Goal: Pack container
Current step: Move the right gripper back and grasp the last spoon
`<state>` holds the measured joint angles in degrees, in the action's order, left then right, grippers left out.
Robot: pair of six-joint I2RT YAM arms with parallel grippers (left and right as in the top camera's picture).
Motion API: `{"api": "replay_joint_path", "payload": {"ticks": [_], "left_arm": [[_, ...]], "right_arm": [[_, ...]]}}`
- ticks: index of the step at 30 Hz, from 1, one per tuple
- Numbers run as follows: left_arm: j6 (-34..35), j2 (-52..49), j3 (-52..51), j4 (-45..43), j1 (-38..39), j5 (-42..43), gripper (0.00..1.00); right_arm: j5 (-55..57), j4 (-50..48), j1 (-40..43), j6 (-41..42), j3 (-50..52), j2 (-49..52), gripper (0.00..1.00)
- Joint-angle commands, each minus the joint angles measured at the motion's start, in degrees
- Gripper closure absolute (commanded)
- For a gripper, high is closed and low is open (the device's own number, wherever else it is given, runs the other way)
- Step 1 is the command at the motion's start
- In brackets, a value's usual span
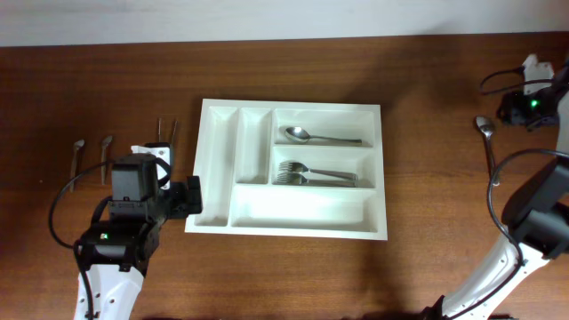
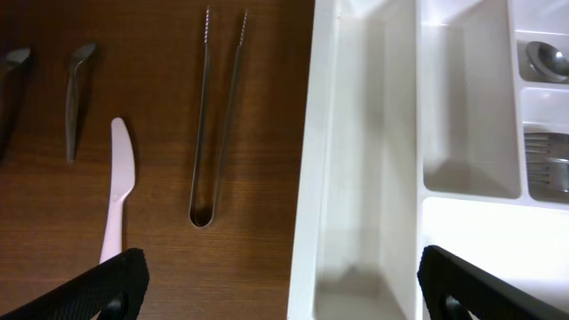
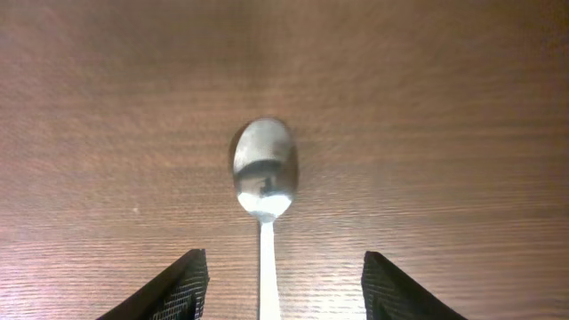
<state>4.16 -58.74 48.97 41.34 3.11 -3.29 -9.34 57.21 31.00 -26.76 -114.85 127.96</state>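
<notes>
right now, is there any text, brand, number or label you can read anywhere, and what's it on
None can be read in any view.
white cutlery tray: plain, no label or brand showing.
spoon: bare metal, no stamp visible.
forks: too small to tell any marking.
tongs: no engraving visible.
white plastic knife: no lettering visible.

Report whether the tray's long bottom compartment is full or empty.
Empty. Overhead, the long bottom compartment of the large white plastic cutlery tray shows only bare white floor.
</notes>
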Motion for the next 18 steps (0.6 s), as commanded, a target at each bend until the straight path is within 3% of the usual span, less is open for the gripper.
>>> {"api": "replay_joint_path", "payload": {"ticks": [1,18], "left_arm": [[0.35,-0.13,0.85,-0.15,0.11,1.2,0.01],[0.35,-0.13,0.85,-0.39,0.11,1.27,0.01]], "right_arm": [[-0.13,0.11,-0.37,0.72,0.28,2.8,0.45],[0.98,0.98,-0.39,0.5,0.46,8.85,0.46]]}}
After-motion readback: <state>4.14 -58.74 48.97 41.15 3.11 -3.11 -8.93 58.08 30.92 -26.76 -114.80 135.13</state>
